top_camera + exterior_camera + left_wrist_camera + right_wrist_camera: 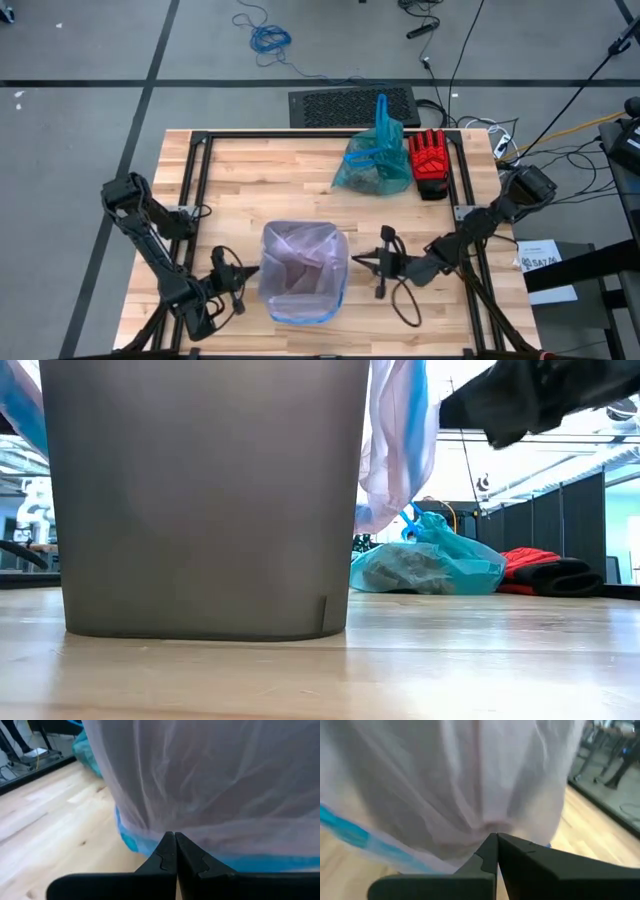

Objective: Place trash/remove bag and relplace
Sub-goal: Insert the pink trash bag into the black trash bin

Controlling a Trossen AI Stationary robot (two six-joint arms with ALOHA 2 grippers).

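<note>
Bin: a grey bin [205, 500] stands upright on the wooden table [250, 180], toward the near edge and about midway between the two arms.
Liner: a pale pink bag [303, 268] with a blue edge is draped over the bin's rim, its mouth facing up; in the low view a fold of it hangs down the bin's right side.
Teal bag: the bag [374, 165] lies on the far half of the table, right of centre and well apart from the bin. Its bulging body rests on the wood and its gathered neck and loop handles point toward the far edge, so its long axis runs near to far.
Trash: brown wads [408, 572] show through the teal plastic, inside the bag's body.
Red glove: a red and black glove [430, 162] lies just right of the teal bag, touching or nearly touching it, fingers toward the far edge.
Left gripper: the left gripper [248, 273] sits well above the table at the bin's left side, pointing right at the pink bag; its jaws are together, tips against the film just above the blue edge.
Right gripper: the right gripper [368, 263] sits at the bin's right side, pointing left; its jaws are together, tips right by the pink film.
Grip on the film: cannot tell for either gripper whether any plastic is pinched between the tips.
</note>
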